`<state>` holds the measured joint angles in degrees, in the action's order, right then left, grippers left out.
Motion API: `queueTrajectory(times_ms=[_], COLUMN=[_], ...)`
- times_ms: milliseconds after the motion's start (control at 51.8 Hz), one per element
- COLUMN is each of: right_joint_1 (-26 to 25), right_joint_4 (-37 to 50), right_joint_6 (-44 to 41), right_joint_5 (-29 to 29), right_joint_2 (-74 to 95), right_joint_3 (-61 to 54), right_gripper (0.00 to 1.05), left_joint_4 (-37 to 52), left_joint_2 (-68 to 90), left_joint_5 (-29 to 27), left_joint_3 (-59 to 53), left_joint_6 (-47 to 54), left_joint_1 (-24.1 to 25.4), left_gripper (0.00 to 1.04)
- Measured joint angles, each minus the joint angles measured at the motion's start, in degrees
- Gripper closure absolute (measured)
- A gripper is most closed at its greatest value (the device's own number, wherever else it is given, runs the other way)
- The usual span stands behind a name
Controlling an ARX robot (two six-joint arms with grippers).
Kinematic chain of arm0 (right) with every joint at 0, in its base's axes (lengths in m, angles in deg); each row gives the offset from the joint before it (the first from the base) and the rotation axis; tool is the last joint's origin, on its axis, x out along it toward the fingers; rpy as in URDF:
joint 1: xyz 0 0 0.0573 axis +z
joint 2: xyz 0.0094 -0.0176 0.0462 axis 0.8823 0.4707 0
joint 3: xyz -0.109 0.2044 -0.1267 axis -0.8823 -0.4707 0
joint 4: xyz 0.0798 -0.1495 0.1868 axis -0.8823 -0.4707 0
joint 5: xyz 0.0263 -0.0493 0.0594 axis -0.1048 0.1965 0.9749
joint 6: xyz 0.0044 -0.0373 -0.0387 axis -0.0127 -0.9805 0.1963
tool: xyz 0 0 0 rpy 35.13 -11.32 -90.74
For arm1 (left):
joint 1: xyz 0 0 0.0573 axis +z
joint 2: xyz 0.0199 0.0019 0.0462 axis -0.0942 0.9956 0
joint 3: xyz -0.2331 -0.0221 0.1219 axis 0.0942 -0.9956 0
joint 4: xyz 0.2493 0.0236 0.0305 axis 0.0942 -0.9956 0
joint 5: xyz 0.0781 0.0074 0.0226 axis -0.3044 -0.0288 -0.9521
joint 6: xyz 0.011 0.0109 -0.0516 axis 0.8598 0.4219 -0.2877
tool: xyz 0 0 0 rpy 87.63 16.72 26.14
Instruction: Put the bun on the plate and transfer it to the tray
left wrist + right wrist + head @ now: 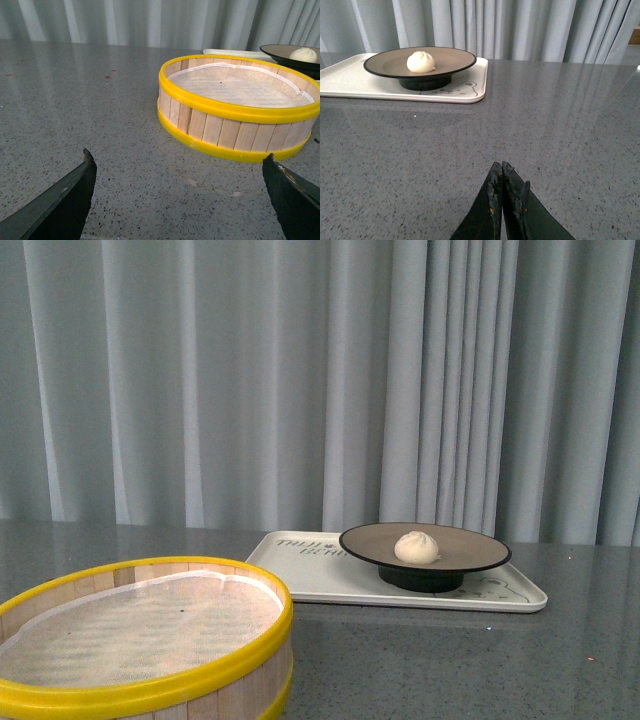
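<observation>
The left gripper (179, 172) hangs low over the table (75, 100), jaws spread wide and empty, near the steamer basket (235, 107). The right gripper (501, 176) is pinched together, seemingly empty, well apart from the tray (350, 80). There the bun (416, 546) sits on the plate (470, 552).

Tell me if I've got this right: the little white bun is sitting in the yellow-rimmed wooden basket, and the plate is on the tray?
Not quite. The bun sits on the plate, which does stand on the tray; the front view shows it. The yellow-rimmed basket holds no bun.
</observation>
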<state>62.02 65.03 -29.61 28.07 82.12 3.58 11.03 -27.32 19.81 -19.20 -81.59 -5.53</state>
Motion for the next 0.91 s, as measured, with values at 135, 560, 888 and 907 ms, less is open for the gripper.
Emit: queueTrajectory(times_ms=[135,560,888,907], right_joint_1=[0.0,0.0,0.0,0.0], right_joint_4=[-1.8,-8.6,-20.5,-20.9], right_joint_6=[0.0,0.0,0.0,0.0], right_joint_5=[0.1,0.1,0.1,0.1], right_joint_2=[-3.8,-17.0,-30.1,-30.5], right_joint_3=[-2.0,-8.6,-8.6,-8.6], right_gripper=[1.03,1.03,1.03,1.03], left_joint_4=[0.0,0.0,0.0,0.0], left_joint_2=[0.0,0.0,0.0,0.0], left_joint_5=[0.0,0.0,0.0,0.0], left_joint_3=[0.0,0.0,0.0,0.0], left_joint_6=[0.0,0.0,0.0,0.0], left_joint_1=[0.0,0.0,0.0,0.0], left_gripper=[0.07,0.07,0.07,0.07])
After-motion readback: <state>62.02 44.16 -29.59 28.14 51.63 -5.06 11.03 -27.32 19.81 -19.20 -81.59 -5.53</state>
